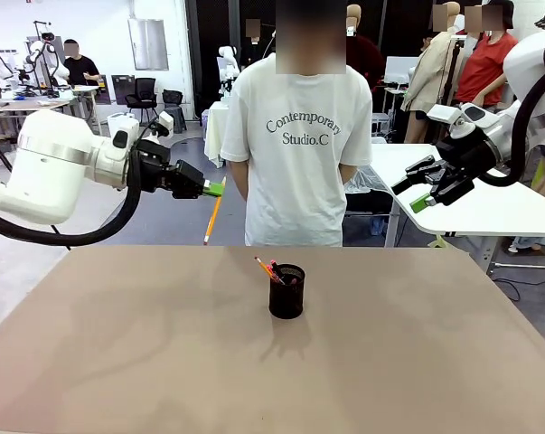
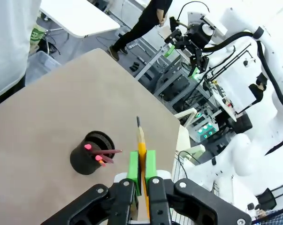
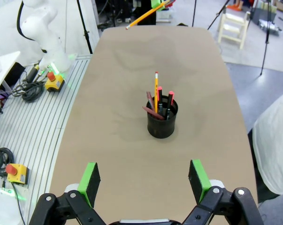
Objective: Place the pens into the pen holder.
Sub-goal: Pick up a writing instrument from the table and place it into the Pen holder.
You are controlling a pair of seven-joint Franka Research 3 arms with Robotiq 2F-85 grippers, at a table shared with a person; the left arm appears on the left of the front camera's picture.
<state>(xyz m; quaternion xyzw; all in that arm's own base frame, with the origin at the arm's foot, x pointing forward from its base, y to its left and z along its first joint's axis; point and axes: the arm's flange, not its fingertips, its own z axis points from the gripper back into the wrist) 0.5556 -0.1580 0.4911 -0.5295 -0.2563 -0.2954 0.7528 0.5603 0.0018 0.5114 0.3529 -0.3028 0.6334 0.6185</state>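
My left gripper [image 1: 215, 189] hangs high over the table's far left, shut on a yellow-orange pencil [image 1: 211, 220] that points up, its tip well above the tabletop. In the left wrist view the pencil [image 2: 141, 140] sticks out between the green pads [image 2: 133, 165]. The black mesh pen holder [image 1: 286, 292] stands mid-table to the right of that pencil, with several pens [image 3: 156, 101] leaning in it: a yellow pencil, dark red and red-ended ones. My right gripper [image 1: 424, 187] floats open and empty, raised off the table's far right; its fingers [image 3: 198, 176] frame the holder [image 3: 162, 119] from a distance.
A person in a white T-shirt [image 1: 295, 145] stands at the table's far edge, hands behind the back. The brown tabletop [image 1: 118, 344] is bare around the holder. A white table [image 1: 489, 203] stands behind on the right.
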